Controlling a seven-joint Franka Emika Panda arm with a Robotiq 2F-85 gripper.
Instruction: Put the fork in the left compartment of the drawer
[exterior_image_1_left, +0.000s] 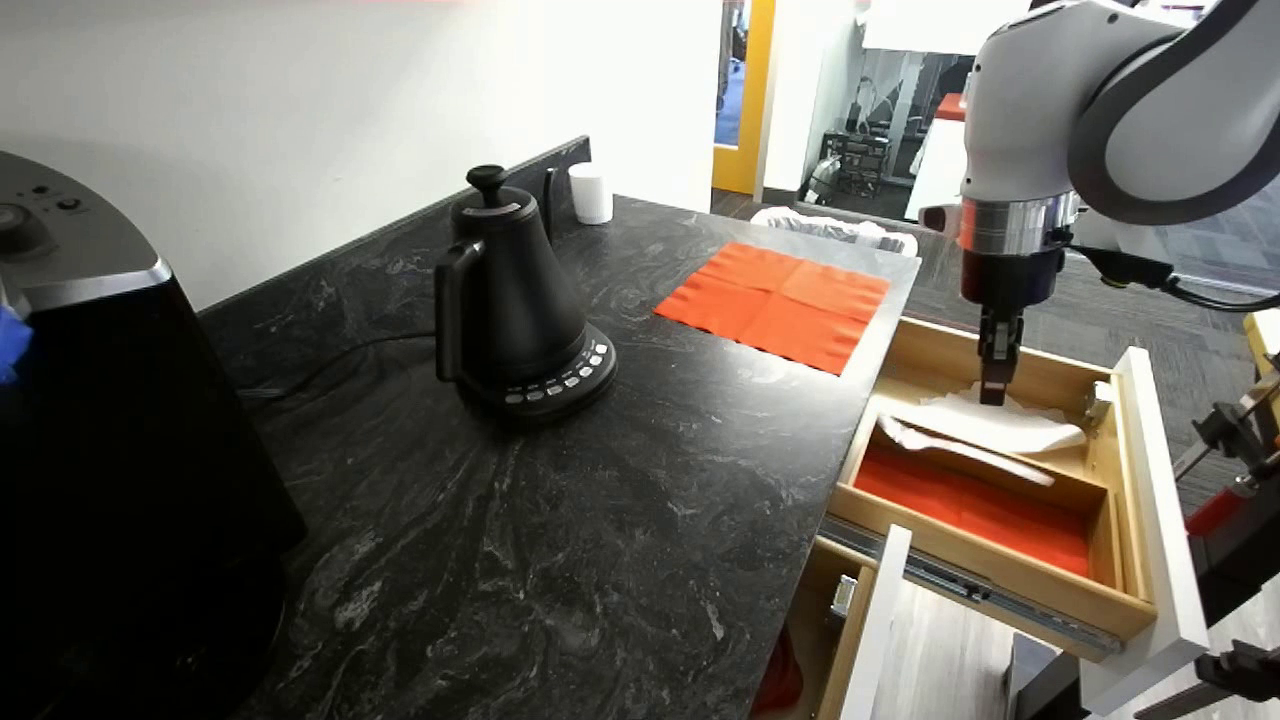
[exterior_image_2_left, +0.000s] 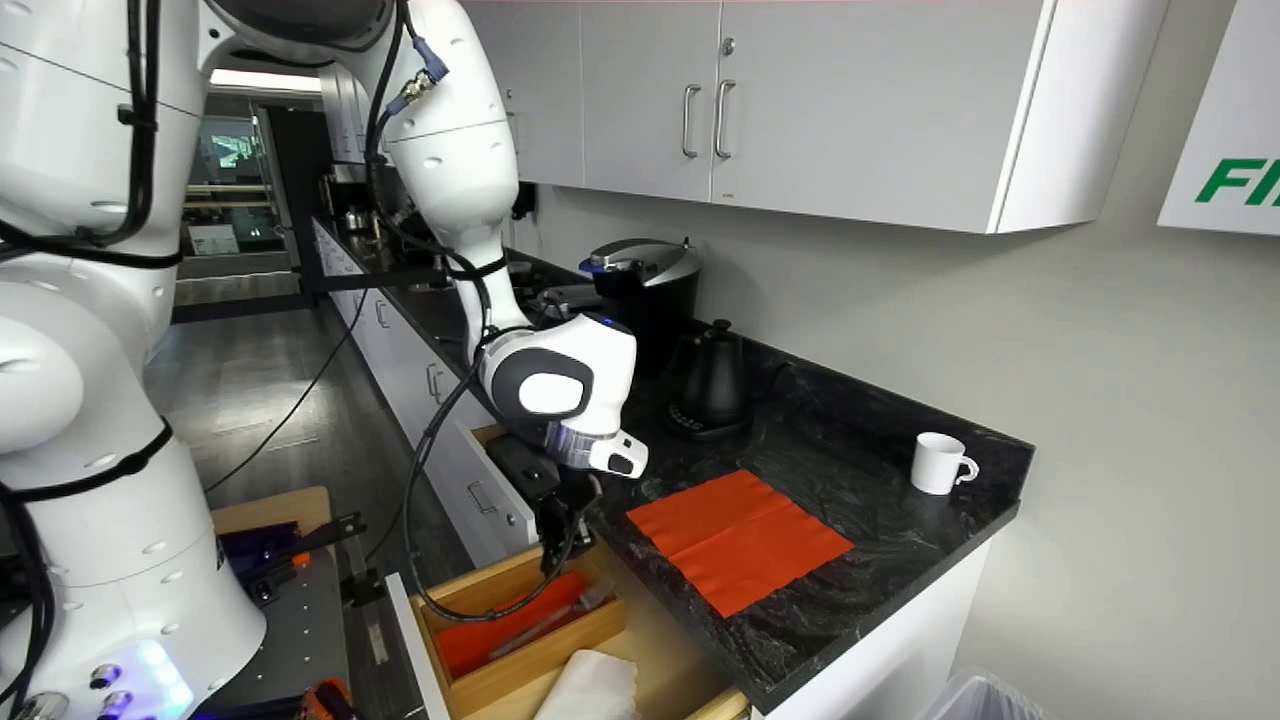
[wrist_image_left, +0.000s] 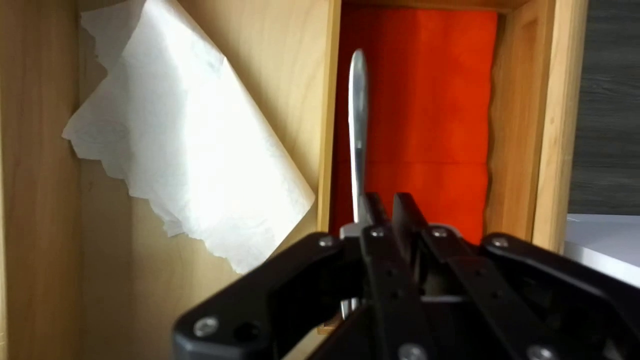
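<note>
In the wrist view, left to right: loose white paper (wrist_image_left: 190, 130) lay in the pale compartment (wrist_image_left: 270, 47), not where I judged the fork (wrist_image_left: 357, 135) was bound; the sheet could bunch up or slide if the fork caught it. Next came a wooden divider (wrist_image_left: 328, 115), then the fork itself, just beside it over a red-orange lining (wrist_image_left: 440, 100), partly hidden by my gripper (wrist_image_left: 389, 197). The jaws hung above, nearly together, a thin slit between, gripping nothing I could see. That slit sat right of the handle, so going straight down was likely to press a finger onto the metal; spreading first, so near the divider, risked striking wood.

My count, left to right in an exterior view: one black machine (exterior_image_1_left: 110, 420), one black kettle (exterior_image_1_left: 520, 290), one white mug (exterior_image_1_left: 591, 195), one red cloth (exterior_image_1_left: 775, 300), one neighbouring drawer (exterior_image_1_left: 880, 630) ajar, and one main drawer (exterior_image_1_left: 1163, 520), with two visible sections, one paper and one fork.
</note>
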